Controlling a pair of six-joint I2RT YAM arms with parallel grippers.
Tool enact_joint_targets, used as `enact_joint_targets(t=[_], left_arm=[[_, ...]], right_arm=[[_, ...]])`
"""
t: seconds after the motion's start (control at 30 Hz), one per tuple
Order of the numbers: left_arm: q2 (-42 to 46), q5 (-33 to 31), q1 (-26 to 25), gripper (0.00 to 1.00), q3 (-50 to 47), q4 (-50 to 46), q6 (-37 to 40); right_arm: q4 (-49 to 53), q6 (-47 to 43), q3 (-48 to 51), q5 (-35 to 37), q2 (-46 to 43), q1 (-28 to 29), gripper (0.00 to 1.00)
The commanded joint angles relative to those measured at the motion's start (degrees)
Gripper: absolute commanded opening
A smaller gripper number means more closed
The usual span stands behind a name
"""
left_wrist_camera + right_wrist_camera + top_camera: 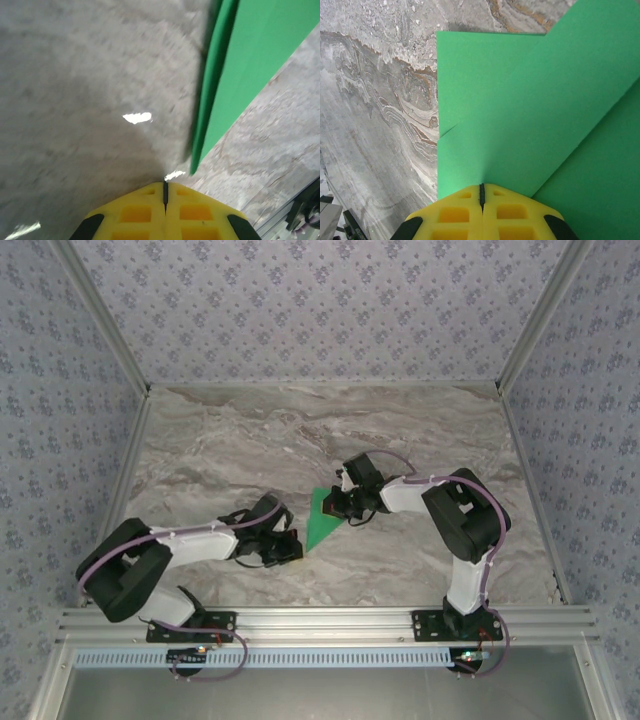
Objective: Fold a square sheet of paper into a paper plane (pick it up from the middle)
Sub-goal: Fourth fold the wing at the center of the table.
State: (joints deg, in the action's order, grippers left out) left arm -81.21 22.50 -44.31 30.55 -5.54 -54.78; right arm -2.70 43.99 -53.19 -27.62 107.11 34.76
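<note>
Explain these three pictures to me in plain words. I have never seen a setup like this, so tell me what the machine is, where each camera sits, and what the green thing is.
The machine is two robot arms bolted side by side at the near edge of a marble-patterned table. The wide picture comes from a fixed camera above and behind them. The left gripper and the right gripper meet near the table's middle at a folded green sheet of paper.

The other two pictures come from cameras on the wrists; the yellow blocks at the bottom are each arm's own fingers. In the right wrist view the fingers are pressed together, with the creased, layered paper running right up to their tips; whether they pinch it is not clear. In the left wrist view the fingers are shut on nothing, the paper's pointed end just beyond them.
</note>
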Motion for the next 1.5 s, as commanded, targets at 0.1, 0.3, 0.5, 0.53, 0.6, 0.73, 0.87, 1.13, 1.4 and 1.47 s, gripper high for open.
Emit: enact_joint_targets(t=[0.1, 0.3, 0.5, 0.53, 0.6, 0.73, 0.87, 1.13, 1.4, 1.47], left_arm=[[6.98, -4.02, 1.37, 0.0, 5.53, -3.25, 3.72], [0.1, -4.17, 1.41, 0.0, 9.84, 4.6, 3.17], [-8.36, -3.43, 1.39, 0.0, 11.18, 7.63, 2.37], [-9.1, -3.18, 1.31, 0.0, 10.75, 7.89, 2.18], [-10.16, -2.92, 1.26, 0.0, 9.93, 7.87, 1.9], [-11.98, -2.26, 0.54, 0.0, 8.7, 7.18, 1.69], [-12.91, -4.27, 0.29, 0.0, 7.88, 3.8, 2.03], [-13.47, -5.62, 0.17, 0.0, 6.97, 2.38, 2.51], [-14.63, -5.31, 0.12, 0.0, 7.6, 1.87, 2.89], [-14.59, -5.32, 0.19, 0.0, 7.34, 1.59, 2.92]], right_arm=[[11.33, -0.58, 2.34, 8.65, 5.05, 0.37, 0.0], [11.66, -0.55, 1.77, 8.72, 5.39, 0.56, 0.0], [11.64, -0.74, 1.19, 8.02, 5.3, 0.62, 0.0], [11.53, -0.85, 1.17, 7.78, 5.25, 0.74, 0.0], [11.36, -1.16, 0.96, 7.36, 4.97, 0.74, 0.0], [10.47, -2.25, 0.29, 6.06, 3.75, 0.56, 0.0], [8.83, -5.4, -0.54, 4.03, 0.14, 0.3, 0.0], [2.31, -6.34, 1.11, -0.56, -1.75, 2.41, 0.0], [-0.58, -5.92, 2.8, -1.76, -0.63, 2.7, 0.0], [1.8, -7.34, 1.97, -0.49, -0.52, 1.25, 0.0]])
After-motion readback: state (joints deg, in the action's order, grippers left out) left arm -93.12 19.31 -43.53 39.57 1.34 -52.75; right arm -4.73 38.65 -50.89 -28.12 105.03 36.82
